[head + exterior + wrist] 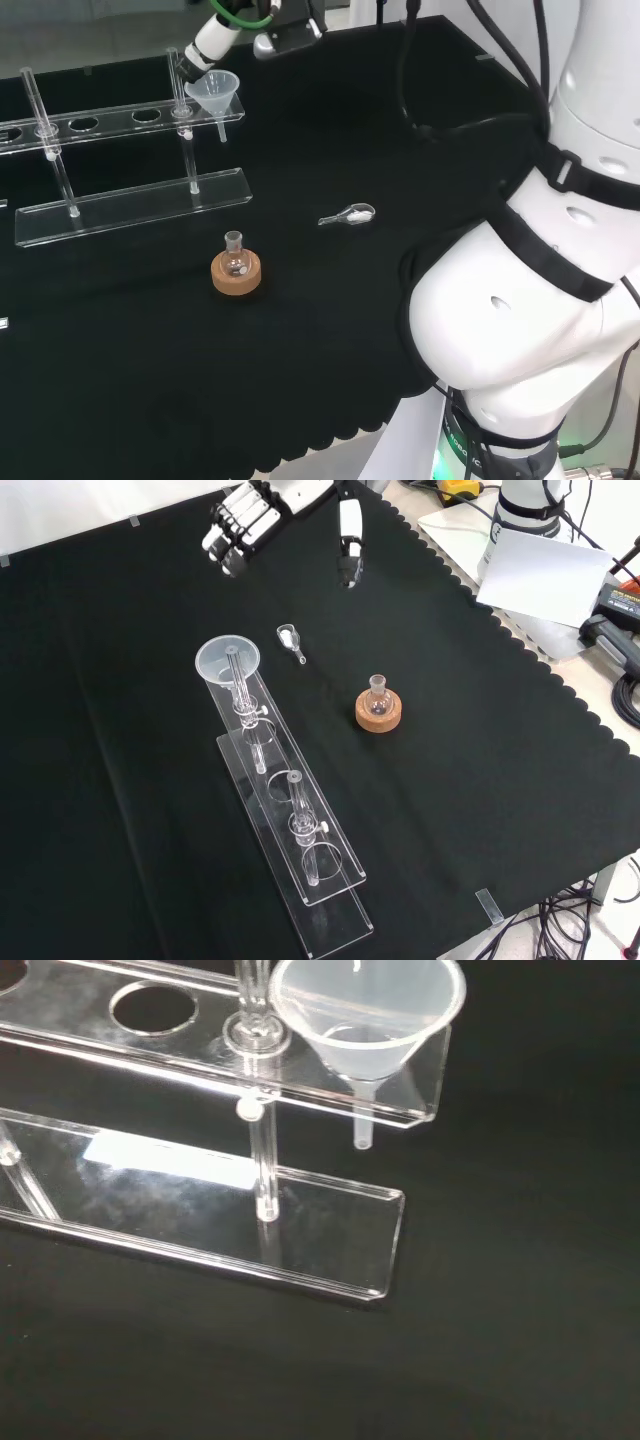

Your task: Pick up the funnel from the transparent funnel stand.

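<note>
A clear funnel (213, 92) sits in the end hole of the transparent funnel stand (130, 205), its spout hanging below the upper shelf. In the front view the funnel (228, 660) is at the far end of the stand (318, 898). The hand (245, 520) hovers beyond it near the view's top, open, with fingers and thumb spread and nothing held. A wide gap of cloth separates the hand from the funnel. The wrist view shows the funnel (365, 1010) close up, seated in the stand's (330, 1230) shelf beside an upright post.
A small round flask on a cork ring (379, 710) stands right of the stand in the front view. A small clear spoon (290, 640) with white powder lies between the funnel and the hand. The cloth's scalloped edge (520, 650) runs along the right.
</note>
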